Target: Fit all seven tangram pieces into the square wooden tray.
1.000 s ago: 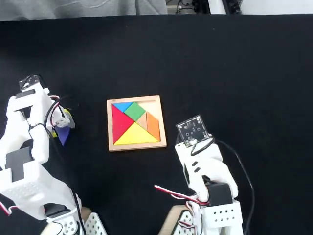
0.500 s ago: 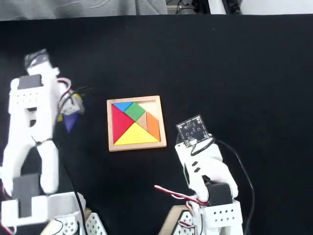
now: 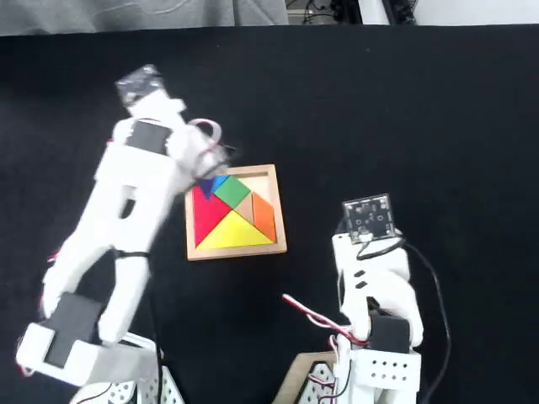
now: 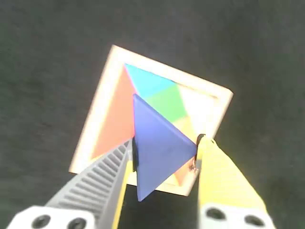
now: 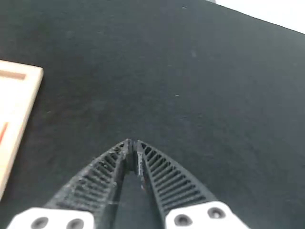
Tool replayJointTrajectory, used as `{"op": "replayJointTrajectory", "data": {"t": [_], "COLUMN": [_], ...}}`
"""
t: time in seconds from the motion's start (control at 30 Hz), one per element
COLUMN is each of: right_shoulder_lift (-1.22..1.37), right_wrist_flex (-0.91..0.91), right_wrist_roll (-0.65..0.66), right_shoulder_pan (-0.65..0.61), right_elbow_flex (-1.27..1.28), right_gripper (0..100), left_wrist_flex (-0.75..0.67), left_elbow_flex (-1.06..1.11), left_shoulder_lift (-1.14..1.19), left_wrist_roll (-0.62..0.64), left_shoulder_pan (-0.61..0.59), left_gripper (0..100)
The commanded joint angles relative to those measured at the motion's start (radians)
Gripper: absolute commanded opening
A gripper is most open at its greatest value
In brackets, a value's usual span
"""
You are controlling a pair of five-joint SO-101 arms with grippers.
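Observation:
The square wooden tray (image 3: 236, 251) lies mid-table with a light blue triangle (image 3: 210, 182), green square (image 3: 232, 191), red triangle (image 3: 206, 215), yellow triangle (image 3: 232, 231), orange parallelogram (image 3: 264, 217) and a small tan piece in it. My left gripper (image 4: 164, 148) is shut on a dark blue triangle (image 4: 159, 143) and hovers over the tray (image 4: 97, 104); from above the triangle (image 3: 205, 186) sits over the tray's far left corner. My right gripper (image 5: 132, 145) is shut on nothing above bare cloth, right of the tray's edge (image 5: 14, 109).
A black cloth (image 3: 404, 118) covers the table. The right arm (image 3: 375, 278) stands near the front, right of the tray. The left arm (image 3: 126, 219) stretches diagonally from the front left corner towards the tray.
The left arm has swung from the table's left side rightwards to over the tray, carrying the dark blue triangle. The right arm has shifted a little to the right.

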Motion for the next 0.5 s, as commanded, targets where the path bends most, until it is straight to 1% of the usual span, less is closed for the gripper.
{"op": "replayJointTrajectory", "data": {"t": [0.0, 0.03, 0.1, 0.2, 0.3, 0.47], "right_shoulder_lift": [-0.076, -0.076, -0.076, -0.071, -0.070, -0.071], "right_wrist_flex": [-0.051, -0.060, -0.066, -0.066, -0.066, -0.066], "right_wrist_roll": [-0.077, -0.103, -0.130, -0.126, -0.126, -0.126], "right_shoulder_pan": [0.077, 0.097, 0.118, 0.104, 0.100, 0.098], "right_elbow_flex": [0.001, 0.001, 0.001, 0.001, 0.001, 0.001], "right_gripper": [1.1, 1.1, 1.1, 1.1, 1.1, 1.1], "left_wrist_flex": [-0.140, -0.186, -0.281, -0.365, -0.374, -0.362], "left_elbow_flex": [-0.059, -0.059, -0.059, -0.061, -0.111, -0.228], "left_shoulder_lift": [0.063, 0.087, 0.143, 0.236, 0.319, 0.428], "left_wrist_roll": [0.167, 0.196, 0.212, 0.224, 0.252, 0.255], "left_shoulder_pan": [0.101, 0.108, 0.119, 0.122, 0.122, 0.125], "left_gripper": [20, 20, 20, 20, 20, 20]}}
